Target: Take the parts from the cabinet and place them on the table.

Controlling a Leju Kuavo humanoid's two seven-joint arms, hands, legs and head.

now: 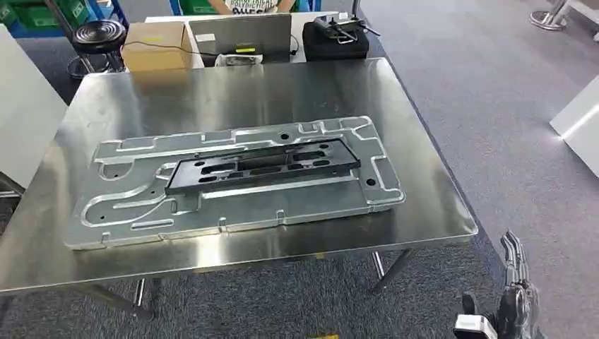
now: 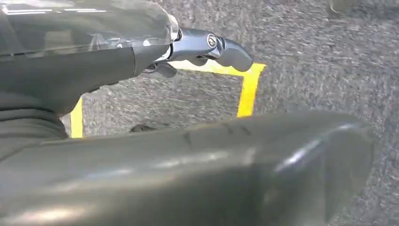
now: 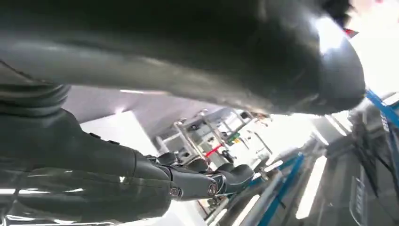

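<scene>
parts: black frame point(image 1: 263, 168) rests flat on silver plate point(image 1: 240, 180), plate flat on steel table point(image 1: 438, 212), near its middle. right hand point(image 1: 514, 282) hangs beside the table's near corner, holding nothing, fingers loosely extended; left hand point(image 2: 207, 47) likewise empty over the floor (yellow tape point(image 2: 247, 89) below). risk: frame sits loose, so a knock to the table could shift it.

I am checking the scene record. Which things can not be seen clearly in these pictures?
- Right hand, head view: cut off by the bottom edge.
- Left hand, left wrist view: other fingers mostly behind the nearest finger.
- Laptop, head view: screen faces away.
</scene>
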